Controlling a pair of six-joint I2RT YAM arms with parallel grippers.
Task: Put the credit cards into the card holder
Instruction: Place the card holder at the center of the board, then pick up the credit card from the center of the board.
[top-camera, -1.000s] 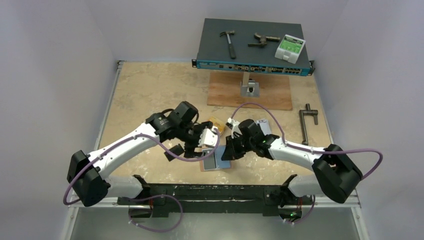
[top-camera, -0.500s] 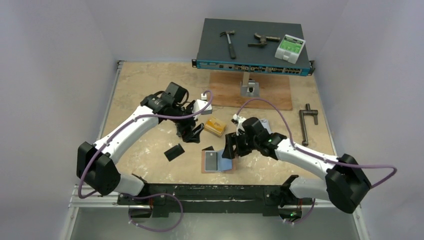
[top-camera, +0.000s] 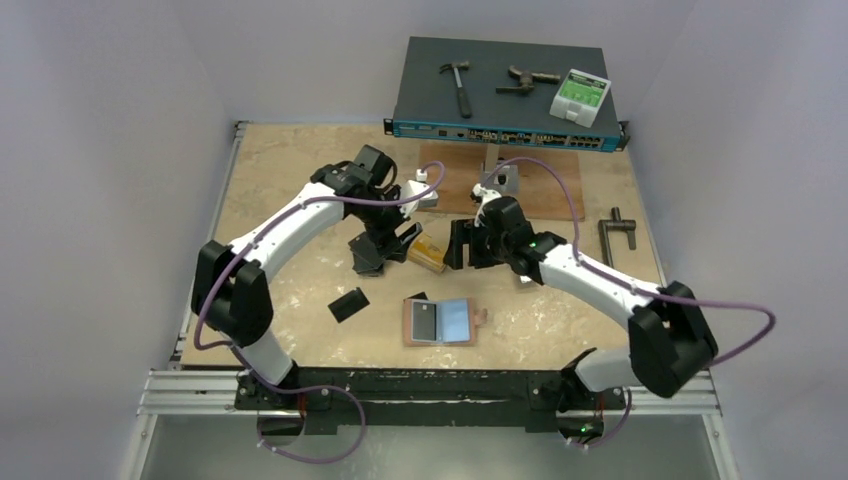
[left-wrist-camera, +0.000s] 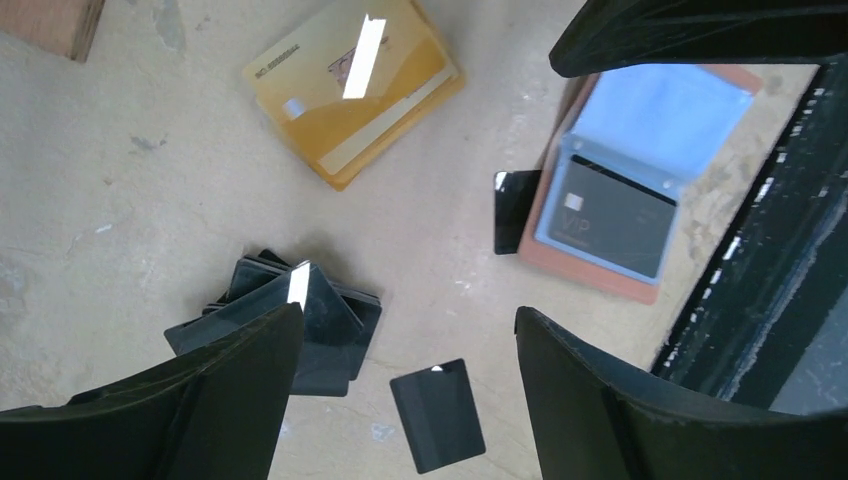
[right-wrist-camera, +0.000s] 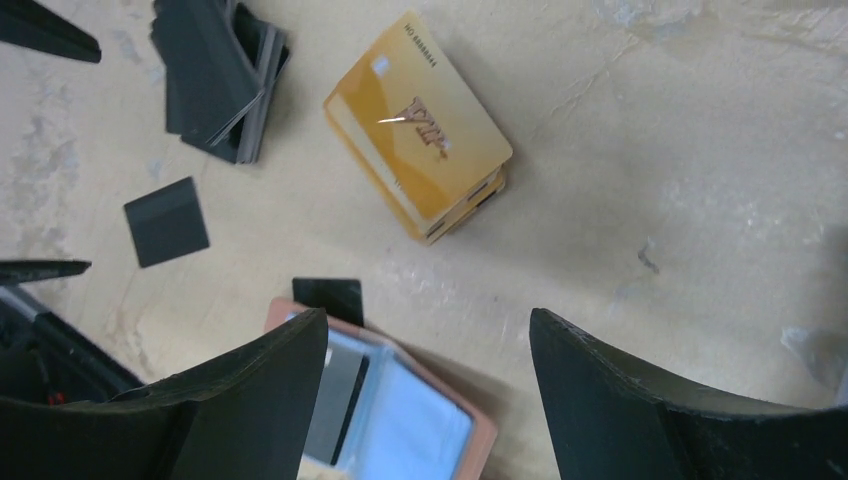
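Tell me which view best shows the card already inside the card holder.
Left wrist: the dark card lies unobstructed in the open card holder, its lettering visible. Top external shows it small and featureless; right wrist catches only a sliver.

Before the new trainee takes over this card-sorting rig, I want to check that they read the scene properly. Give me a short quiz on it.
1. True or false: the card holder lies open with a dark card inside it.
2. What does the left tool hold? A: a gold card. B: a black card. C: nothing.
3. Fill in (touching or apart): the gold stack lies ___ from the card holder.
Key: 1 true; 2 C; 3 apart.
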